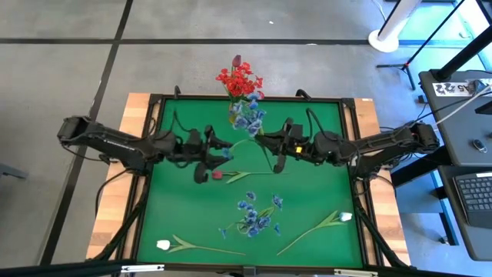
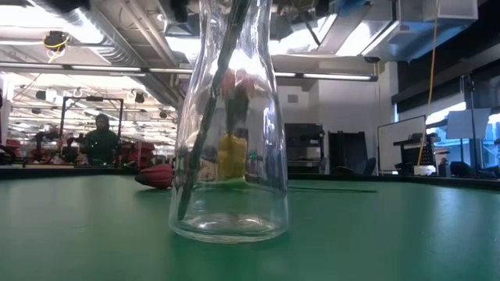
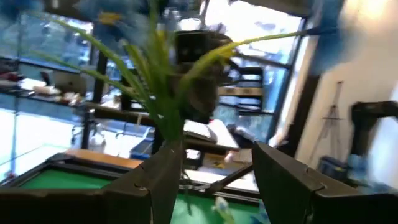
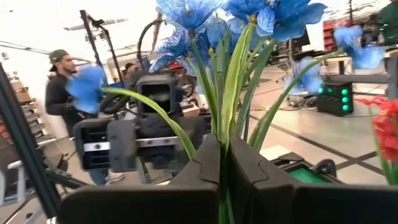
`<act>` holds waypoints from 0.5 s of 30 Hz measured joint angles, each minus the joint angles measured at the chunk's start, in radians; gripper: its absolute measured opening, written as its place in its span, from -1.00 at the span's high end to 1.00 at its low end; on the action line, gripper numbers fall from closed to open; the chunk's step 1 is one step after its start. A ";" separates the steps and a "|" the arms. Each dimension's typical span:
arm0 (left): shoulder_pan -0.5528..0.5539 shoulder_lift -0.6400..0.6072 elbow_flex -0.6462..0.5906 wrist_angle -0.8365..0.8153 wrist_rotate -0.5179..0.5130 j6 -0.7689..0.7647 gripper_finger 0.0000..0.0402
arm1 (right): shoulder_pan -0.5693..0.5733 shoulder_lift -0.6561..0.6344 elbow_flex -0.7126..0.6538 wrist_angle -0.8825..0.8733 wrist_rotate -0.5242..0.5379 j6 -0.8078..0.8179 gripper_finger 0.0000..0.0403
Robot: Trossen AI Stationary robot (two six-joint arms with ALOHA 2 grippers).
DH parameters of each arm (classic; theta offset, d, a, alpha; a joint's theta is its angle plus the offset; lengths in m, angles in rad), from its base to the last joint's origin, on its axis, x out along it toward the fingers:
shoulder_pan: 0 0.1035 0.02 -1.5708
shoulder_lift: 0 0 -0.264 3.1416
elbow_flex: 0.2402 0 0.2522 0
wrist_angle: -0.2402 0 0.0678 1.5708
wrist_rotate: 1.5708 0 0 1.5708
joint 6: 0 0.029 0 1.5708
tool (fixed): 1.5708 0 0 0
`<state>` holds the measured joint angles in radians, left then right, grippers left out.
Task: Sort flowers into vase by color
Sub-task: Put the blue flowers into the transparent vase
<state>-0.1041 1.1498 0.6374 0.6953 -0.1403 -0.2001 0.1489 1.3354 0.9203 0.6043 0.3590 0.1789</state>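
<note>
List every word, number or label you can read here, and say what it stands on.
White card on the dark side table, high view: dark characters, too small and blurred to read.
Nothing readable on the glass vase, the flowers or the green table.

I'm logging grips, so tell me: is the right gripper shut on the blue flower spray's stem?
Yes: in the right wrist view, the right gripper has its fingers pressed together around the green stem of the blue flower spray.
</note>
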 joint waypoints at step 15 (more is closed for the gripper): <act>0.079 0.174 0.225 -0.133 0.084 -0.035 -0.04 | 0.002 0.001 0.000 -0.006 -0.031 0.000 0.97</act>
<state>-0.0254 1.3235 0.8623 0.5622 -0.0565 -0.2356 0.1505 1.3361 0.9203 0.5978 0.3279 0.1787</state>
